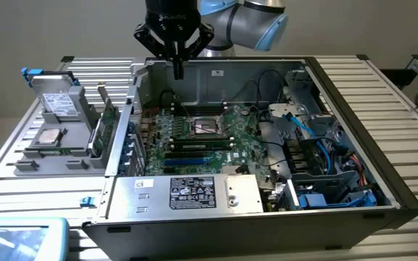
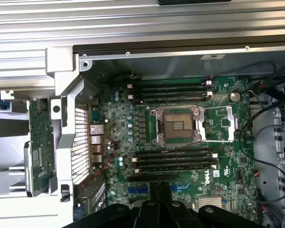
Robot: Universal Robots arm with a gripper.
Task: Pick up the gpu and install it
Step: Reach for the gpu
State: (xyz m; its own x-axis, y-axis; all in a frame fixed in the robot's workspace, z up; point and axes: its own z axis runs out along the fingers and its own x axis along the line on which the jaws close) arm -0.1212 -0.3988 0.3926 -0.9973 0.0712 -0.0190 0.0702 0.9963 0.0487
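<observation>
You are at the very start of the job: the pick-up is not yet made. The tool (image 1: 178,68) hangs over the inside of the open computer case (image 1: 223,81), its fingers together and gripping nothing (in the wrist view the tool (image 2: 160,189) shows the same dark pair pressed close). Straight below it lies the motherboard (image 1: 209,138), with its empty processor socket (image 2: 176,125) in the middle.

The gpu (image 1: 108,129) is not under the tool at all. It stands on edge in the grey holder (image 1: 53,157) on the worktop (image 1: 391,92), outside the case and well off to the tool's side, toward the exterior view's left. In the wrist view the gpu (image 2: 39,142) sits just past the perforated side wall of the case. Nothing touches it.

In my judgement the next move calls for three things. You need the fingers parted before you come down. You need to carry the tool sideways, clear over the case wall, until it is above the card's top edge. And you need the fingers lined up across the thin board, so they close on its flat faces and not on the neighbouring parts in the holder. The blue slots (image 1: 187,161) on the motherboard, below and nearer than the tool, look free, and one of them is probably where the card belongs.
</observation>
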